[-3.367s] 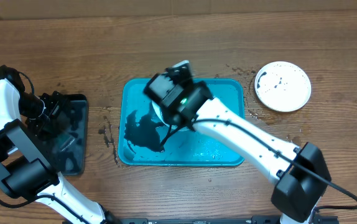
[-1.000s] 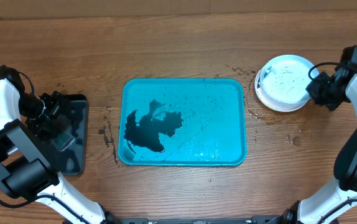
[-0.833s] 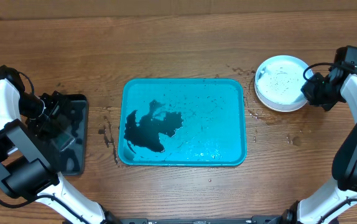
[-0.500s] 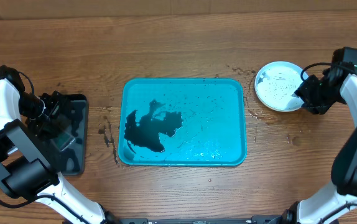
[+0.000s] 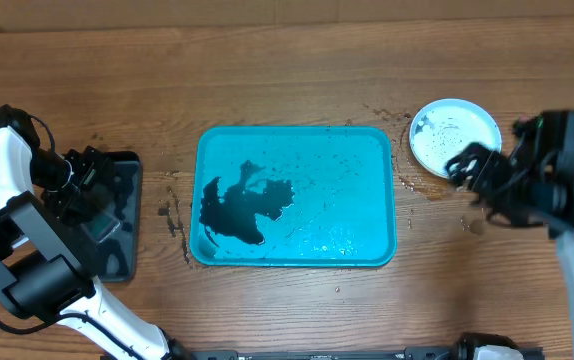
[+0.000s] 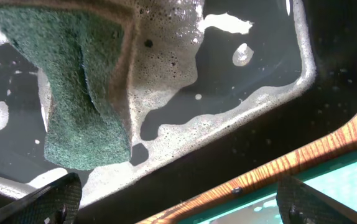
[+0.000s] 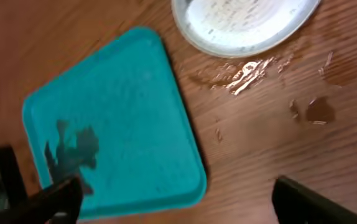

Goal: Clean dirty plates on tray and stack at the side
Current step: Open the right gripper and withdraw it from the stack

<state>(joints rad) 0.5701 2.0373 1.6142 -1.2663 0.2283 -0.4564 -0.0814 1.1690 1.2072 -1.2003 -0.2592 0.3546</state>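
The turquoise tray [image 5: 367, 160] lies mid-table with no plate on it, only a dark puddle [image 5: 239, 208] and specks; the right wrist view shows the tray [image 7: 116, 106] too. To its right on the wood rests a white plate [image 5: 455, 135] with dark specks, and in the right wrist view the plate [image 7: 247, 18] seems to lie on another. My right gripper [image 5: 477, 178] hangs just in front of that plate, clear of it. In its own view the right gripper [image 7: 178, 205] is open and empty. My left gripper [image 6: 181, 205] stands open over a green sponge [image 6: 73, 81].
A black tray [image 5: 117, 245] of foamy water sits at the left edge under my left gripper [image 5: 79, 185]. Wet patches [image 7: 247, 71] glisten on the wood around the white plate. Dark splashes [image 5: 172, 215] mark the table beside the turquoise tray's left rim.
My right gripper has opened and let go of the white plate, which now rests at the right. That arm has pulled back toward the table's front. The left arm has not moved.
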